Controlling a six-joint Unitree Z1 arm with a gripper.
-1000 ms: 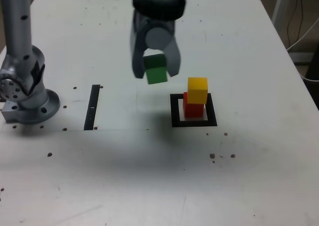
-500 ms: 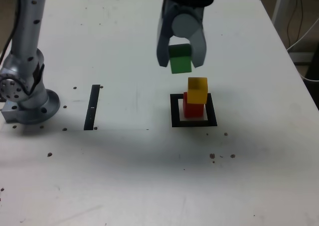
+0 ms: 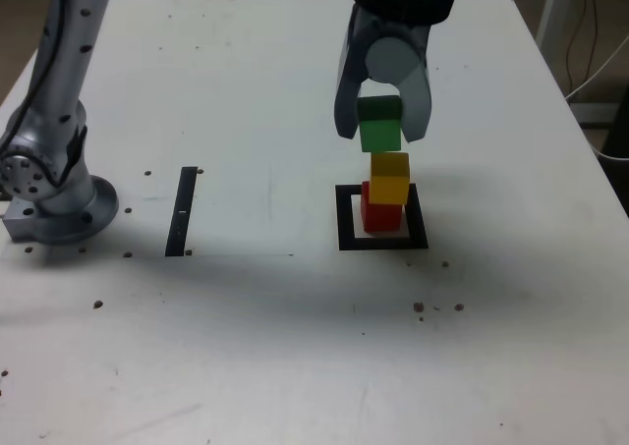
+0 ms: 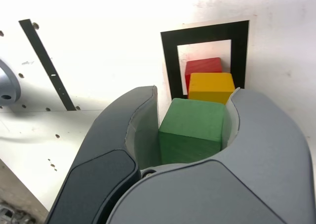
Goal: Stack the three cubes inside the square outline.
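Exterior view: gripper [image 3: 381, 121] clamped on green cube [image 3: 379, 124], hanging just above yellow cube [image 3: 390, 177]. Yellow sits on red cube [image 3: 379, 212], inside the square outline [image 3: 346, 218]

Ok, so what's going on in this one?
A robot arm is stacking blocks. Its gripper is shut on the green cube and holds it in the air just above the yellow cube. The yellow one already sits on the red cube, which stands inside the black square outline on the white table. The green cube is not yet set down.
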